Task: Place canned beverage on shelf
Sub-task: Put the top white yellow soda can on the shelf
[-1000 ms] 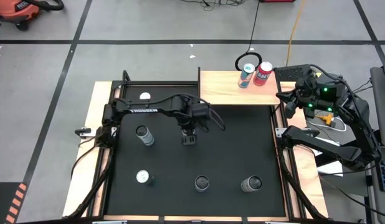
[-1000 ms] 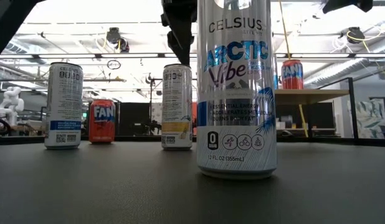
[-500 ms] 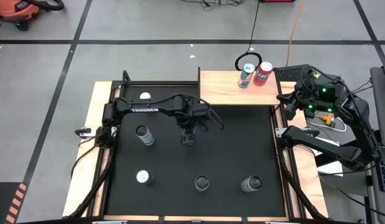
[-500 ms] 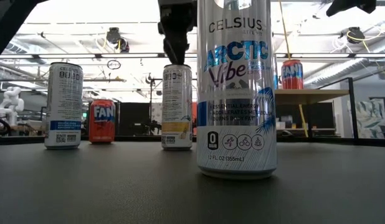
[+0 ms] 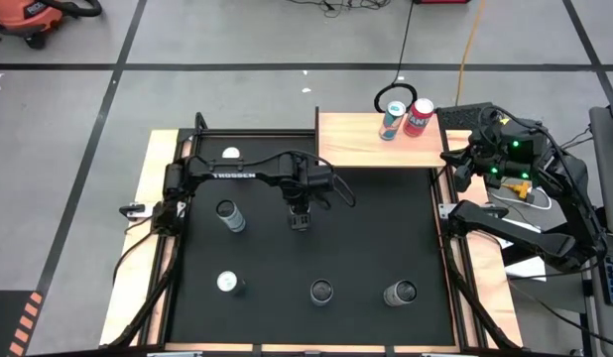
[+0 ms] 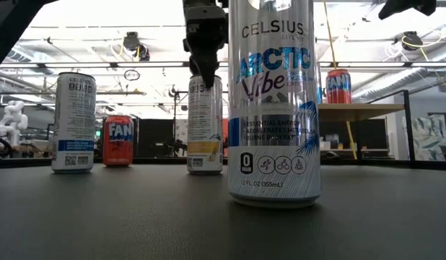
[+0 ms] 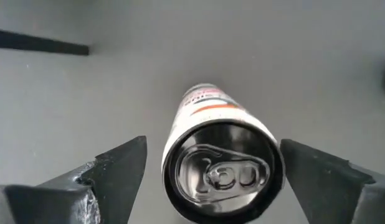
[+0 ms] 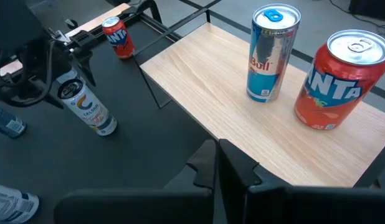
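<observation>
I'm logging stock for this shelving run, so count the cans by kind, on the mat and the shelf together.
Red Fanta cans: 2
Red Bull can: 1
Other tall slim cans: 5
Total: 8

overhead, table-level and right wrist views share the shelf [image 5: 378, 152].
</observation>
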Motion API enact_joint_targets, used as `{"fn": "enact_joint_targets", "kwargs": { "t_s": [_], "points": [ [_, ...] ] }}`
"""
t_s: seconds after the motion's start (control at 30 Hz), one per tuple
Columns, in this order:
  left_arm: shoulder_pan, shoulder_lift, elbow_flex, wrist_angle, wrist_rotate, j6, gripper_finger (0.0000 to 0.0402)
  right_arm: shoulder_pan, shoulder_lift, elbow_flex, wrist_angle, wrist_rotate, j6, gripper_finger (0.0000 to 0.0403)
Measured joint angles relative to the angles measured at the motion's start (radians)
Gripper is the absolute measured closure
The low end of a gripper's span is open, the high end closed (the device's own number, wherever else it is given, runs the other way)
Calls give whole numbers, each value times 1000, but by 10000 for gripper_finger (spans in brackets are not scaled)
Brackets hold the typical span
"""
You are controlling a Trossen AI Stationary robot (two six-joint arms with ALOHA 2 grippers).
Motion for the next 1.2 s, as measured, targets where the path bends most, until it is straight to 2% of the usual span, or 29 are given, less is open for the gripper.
{"fn": "enact_joint_targets", "kwargs": {
  "t_s": [0.3, 0.7, 1.2],
  "points": [
    [0, 0, 0, 4, 1, 18, 54, 0, 0, 0, 0, 0, 0, 403],
    [-1, -1, 0, 2, 3, 32, 160, 0, 0, 0, 0, 0, 0, 403],
    [-5, -10, 0, -16, -31, 255, 155, 0, 0, 0, -4, 0, 0, 403]
  ]
}}
